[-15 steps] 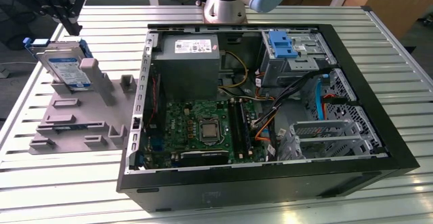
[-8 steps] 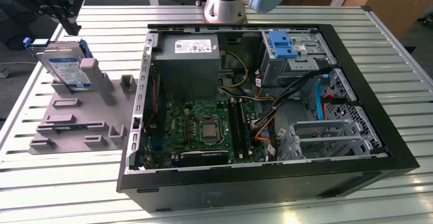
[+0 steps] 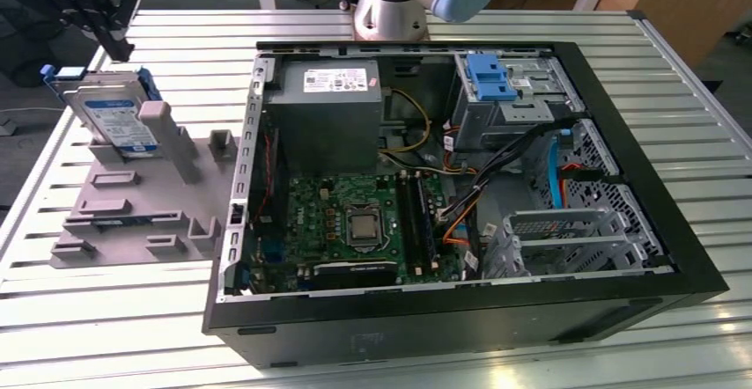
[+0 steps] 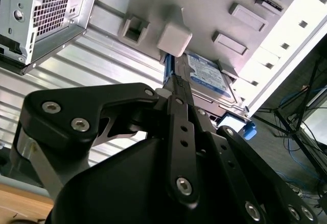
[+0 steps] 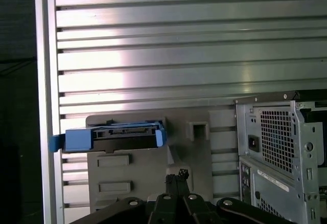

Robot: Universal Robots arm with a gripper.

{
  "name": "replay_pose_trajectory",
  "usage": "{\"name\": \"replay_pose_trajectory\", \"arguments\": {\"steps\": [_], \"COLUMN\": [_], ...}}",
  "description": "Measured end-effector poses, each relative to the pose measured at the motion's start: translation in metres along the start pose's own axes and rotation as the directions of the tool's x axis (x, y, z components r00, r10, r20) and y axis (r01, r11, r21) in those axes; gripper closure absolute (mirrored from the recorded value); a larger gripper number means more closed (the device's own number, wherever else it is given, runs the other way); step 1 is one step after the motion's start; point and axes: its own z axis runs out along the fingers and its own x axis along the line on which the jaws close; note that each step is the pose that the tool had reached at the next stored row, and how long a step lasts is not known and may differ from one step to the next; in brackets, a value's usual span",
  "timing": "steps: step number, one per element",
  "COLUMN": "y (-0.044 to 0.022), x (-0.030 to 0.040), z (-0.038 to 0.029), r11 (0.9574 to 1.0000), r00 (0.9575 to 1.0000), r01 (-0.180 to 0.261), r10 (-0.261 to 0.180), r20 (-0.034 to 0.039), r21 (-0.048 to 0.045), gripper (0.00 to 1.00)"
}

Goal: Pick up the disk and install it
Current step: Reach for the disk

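Gripper (image 5: 177,177) hovers clear of disk (image 3: 112,116), jaws pinched together, empty; good grasp wants them spread and centred across its blue-framed edge.

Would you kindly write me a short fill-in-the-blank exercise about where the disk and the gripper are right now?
1. The disk stands in a grey holder at the exterior view's ___.
2. Its carrier frame is coloured ___.
3. The gripper hangs near the disk, holding ___.
Missing words: left; blue; nothing.
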Motion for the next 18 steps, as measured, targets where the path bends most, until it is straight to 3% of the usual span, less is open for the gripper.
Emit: {"name": "replay_pose_trajectory", "arguments": {"steps": [9,18], "y": [0.0011,0.0016], "x": [0.0094,0.0121], "z": [0.0005,0.0010], "r11": [1.0000,1.0000], "r00": [1.0000,1.0000], "r01": [0.000,0.000], "r10": [0.000,0.000], "r20": [0.0001,0.0001], "r21": [-0.0001,0.0000], "gripper": [0.89,0.89]}}
